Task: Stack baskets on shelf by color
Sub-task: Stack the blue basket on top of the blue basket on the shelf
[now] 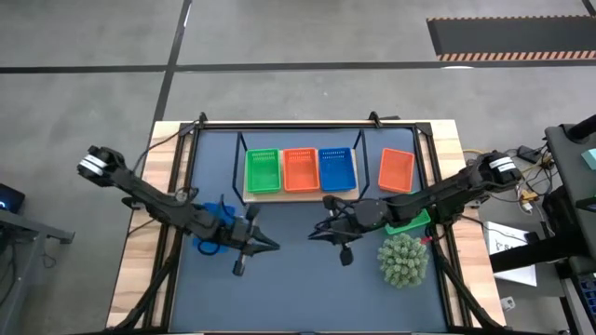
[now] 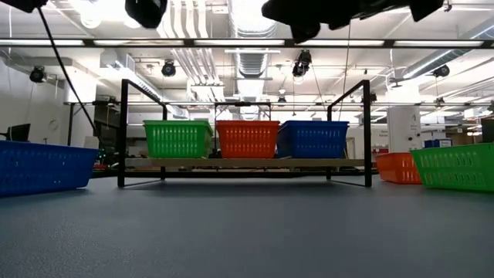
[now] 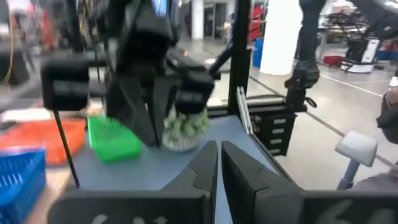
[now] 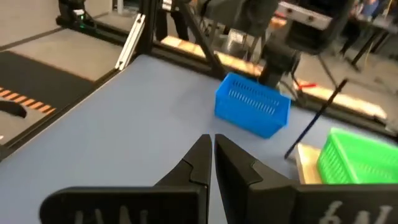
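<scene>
The light-wood shelf (image 1: 300,193) holds a green basket (image 1: 263,170), an orange-red basket (image 1: 300,169) and a blue basket (image 1: 337,168) side by side. On the mat rest an orange-red basket (image 1: 397,169), a blue basket (image 1: 212,226) under my left arm, and a green basket (image 1: 411,223) under my right arm. My left gripper (image 1: 273,246) and my right gripper (image 1: 314,234) face each other over the middle of the mat. Both are shut, empty and raised. The left fingers show in the left wrist view (image 3: 219,158) and the right fingers in the right wrist view (image 4: 212,149).
A round spiky green plant ball (image 1: 402,261) sits on the mat near the right front, beside the loose green basket. The shelf's black wire frame (image 2: 123,131) rises around the board. The dark-blue mat (image 1: 298,288) lies bare between the grippers and the near edge.
</scene>
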Motion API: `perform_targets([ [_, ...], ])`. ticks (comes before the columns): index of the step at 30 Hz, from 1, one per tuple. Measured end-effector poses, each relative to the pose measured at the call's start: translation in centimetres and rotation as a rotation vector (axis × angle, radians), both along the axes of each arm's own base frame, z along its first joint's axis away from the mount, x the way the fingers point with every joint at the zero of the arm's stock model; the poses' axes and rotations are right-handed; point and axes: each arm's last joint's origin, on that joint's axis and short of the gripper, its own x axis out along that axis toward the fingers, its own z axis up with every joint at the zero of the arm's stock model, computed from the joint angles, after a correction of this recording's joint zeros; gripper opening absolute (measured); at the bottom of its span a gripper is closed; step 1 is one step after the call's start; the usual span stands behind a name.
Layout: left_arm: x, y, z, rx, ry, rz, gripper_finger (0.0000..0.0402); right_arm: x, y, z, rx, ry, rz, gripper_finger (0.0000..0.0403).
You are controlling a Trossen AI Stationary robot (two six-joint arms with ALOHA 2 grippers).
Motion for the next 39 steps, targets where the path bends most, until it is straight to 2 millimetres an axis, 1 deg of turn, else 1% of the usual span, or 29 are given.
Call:
perform_targets([
  [3,0.5,-0.3,-0.7,-0.059,0.043,0.030,0.0006,-0.9,0.1,0.3,0.015,0.065,-0.003,0.0013],
  [7,0.6,-0.4,-1.5,-0.148,0.099,0.055,0.0006,-2.3,0.4,0.6,0.043,0.158,0.000,0.0013],
  [9,0.4,-0.3,-1.9,-0.211,0.170,0.068,0.0006,-2.9,0.3,0.6,0.065,0.219,-0.013,0.0013],
  [10,0.2,-0.2,-2.2,-0.275,0.226,0.082,0.0006,-3.3,0.3,0.6,0.074,0.249,-0.021,0.0013],
  [14,-1.2,0.2,-2.9,-0.602,0.564,0.216,0.0006,-4.3,0.6,0.6,0.100,0.324,-0.032,0.0013],
  [17,-3.0,-0.2,-3.4,-0.728,0.915,0.382,0.0006,-4.7,0.9,0.8,0.083,0.324,-0.043,0.0013],
  [19,-4.4,-0.4,-3.5,-0.757,1.176,0.498,0.0006,-4.7,1.0,0.8,0.049,0.311,-0.046,0.0013],
  [21,-5.3,-0.6,-3.1,-0.698,1.376,0.519,0.0006,-4.7,1.0,0.8,0.026,0.304,-0.042,0.0013],
  [23,-5.8,-0.9,-2.8,-0.560,1.463,0.402,0.0006,-4.6,0.9,0.7,0.002,0.297,-0.056,0.0013],
  [25,-5.8,-1.3,-2.5,-0.437,1.451,0.255,0.0006,-4.6,0.9,0.7,-0.019,0.297,-0.068,0.0013],
  [28,-6.2,-1.3,-2.4,-0.261,1.430,0.109,0.0007,-4.6,0.9,0.7,-0.018,0.295,-0.070,0.0013],
  [30,-6.4,-1.6,-2.3,-0.213,1.431,0.041,0.0013,-4.6,0.9,0.7,-0.019,0.295,-0.069,0.0013],
  [35,-7.3,-1.2,-2.9,-0.099,1.526,0.033,0.0054,-4.6,1.0,0.6,-0.022,0.297,-0.064,0.0013],
  [39,-7.7,-0.6,-3.2,0.017,1.542,0.107,0.0096,-4.7,0.9,0.4,-0.029,0.302,-0.061,0.0013],
])
